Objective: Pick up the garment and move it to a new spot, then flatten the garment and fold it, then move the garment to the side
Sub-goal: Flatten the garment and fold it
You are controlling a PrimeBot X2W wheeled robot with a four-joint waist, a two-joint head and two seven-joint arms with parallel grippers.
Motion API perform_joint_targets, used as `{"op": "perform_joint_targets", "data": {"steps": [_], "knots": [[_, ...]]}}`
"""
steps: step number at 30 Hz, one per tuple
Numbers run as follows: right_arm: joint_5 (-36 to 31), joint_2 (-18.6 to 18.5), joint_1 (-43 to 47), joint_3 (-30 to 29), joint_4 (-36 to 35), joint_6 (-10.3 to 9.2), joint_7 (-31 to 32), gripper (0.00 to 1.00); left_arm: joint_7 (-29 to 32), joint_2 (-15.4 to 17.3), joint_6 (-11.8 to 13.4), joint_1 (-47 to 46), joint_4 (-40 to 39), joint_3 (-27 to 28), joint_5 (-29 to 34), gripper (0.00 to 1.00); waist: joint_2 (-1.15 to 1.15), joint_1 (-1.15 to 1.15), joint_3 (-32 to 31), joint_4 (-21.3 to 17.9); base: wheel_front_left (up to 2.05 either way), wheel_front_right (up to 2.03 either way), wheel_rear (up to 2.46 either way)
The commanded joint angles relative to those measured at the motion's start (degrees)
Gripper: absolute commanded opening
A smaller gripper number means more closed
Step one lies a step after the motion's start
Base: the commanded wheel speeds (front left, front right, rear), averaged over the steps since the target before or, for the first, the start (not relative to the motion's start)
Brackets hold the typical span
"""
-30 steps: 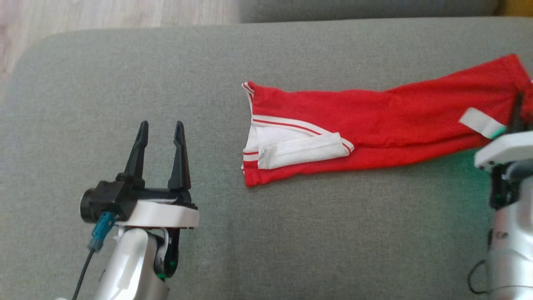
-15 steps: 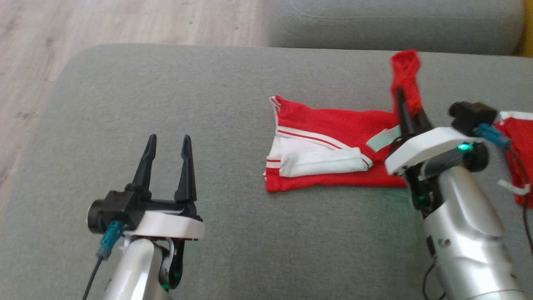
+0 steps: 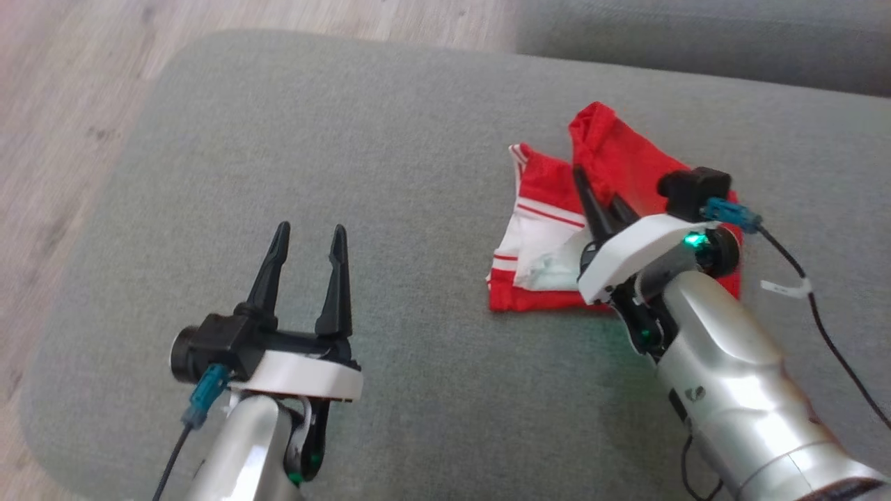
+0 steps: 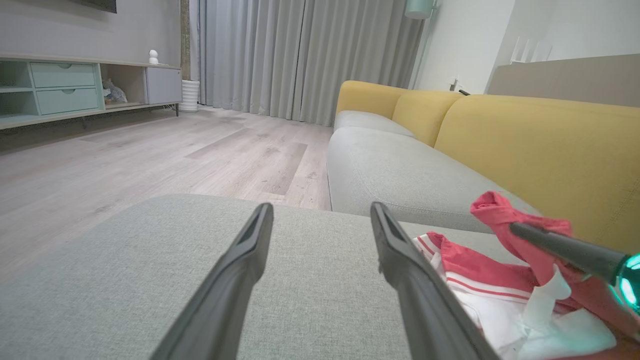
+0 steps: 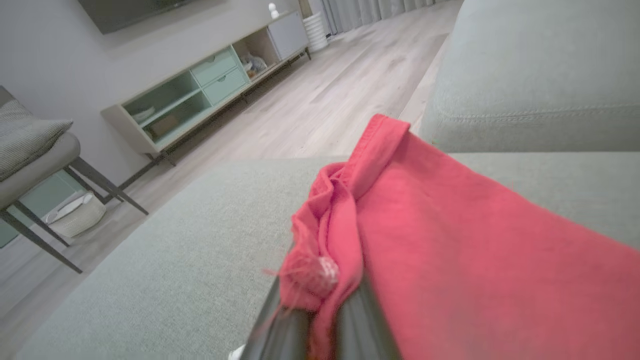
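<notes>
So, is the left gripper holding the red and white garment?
No, the left gripper stands open over the grey cushion, clear of the garment.

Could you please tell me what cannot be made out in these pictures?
Head view: part of the garment, hidden behind the right gripper and its arm.
Right wrist view: that gripper's fingertips, buried under the bunched garment.
Left wrist view: the garment's near end, cut off by the bottom edge.
</notes>
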Motion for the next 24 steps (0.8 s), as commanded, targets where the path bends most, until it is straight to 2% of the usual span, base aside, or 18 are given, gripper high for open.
{"op": "perform_joint_targets", "data": {"steps": [1,6,7,8,13,17,19,24], "knots": [[0.6,0.7,-2.1,1.7,-0.9,-0.05,-0.9,0.0,-0.3,0.3,0.3,-2.6,-2.0,1.4,-0.3,1.0,0.0,0.0,0.9,0.8,0.0,0.0,0.0],[2.0,0.7,-3.4,5.8,3.3,-0.05,-2.0,0.0,-0.3,0.3,0.9,-3.2,-2.3,1.0,-0.9,1.0,0.0,0.0,1.9,1.4,0.0,0.0,0.0],[2.1,0.7,-3.6,6.8,3.8,-0.05,-2.3,0.44,-0.3,0.3,0.9,-3.3,-2.3,1.0,-0.9,1.0,0.0,0.0,2.0,1.4,0.0,0.0,0.0],[2.9,0.7,-3.5,7.9,3.9,-0.05,-2.2,1.0,-0.3,0.3,0.9,-3.3,-2.2,1.0,-1.0,1.0,0.0,0.0,2.0,1.4,0.0,0.0,0.0],[5.8,0.7,-4.0,12.0,2.7,-0.05,-4.4,1.0,-0.3,0.3,1.3,-3.5,-2.0,1.4,-1.1,1.0,0.0,0.0,1.4,0.3,0.0,0.0,0.0],[4.9,0.7,-5.6,10.7,2.9,-0.05,-6.6,1.0,-0.3,0.3,1.2,-3.3,-2.1,1.8,-1.1,1.0,0.0,0.0,0.2,-1.6,0.0,0.0,0.0],[0.6,0.7,-6.8,8.2,2.8,-0.05,-7.2,1.0,-0.3,0.3,1.3,-3.0,-2.3,2.1,-1.0,1.0,0.0,0.0,-0.4,-2.8,0.0,0.0,0.0],[-14.8,0.1,-2.4,-8.3,-6.0,-0.05,-7.3,1.0,-0.3,0.3,1.3,-2.3,-2.8,3.9,-0.1,1.0,0.0,0.0,-1.4,-6.4,0.0,0.0,0.0]]}}
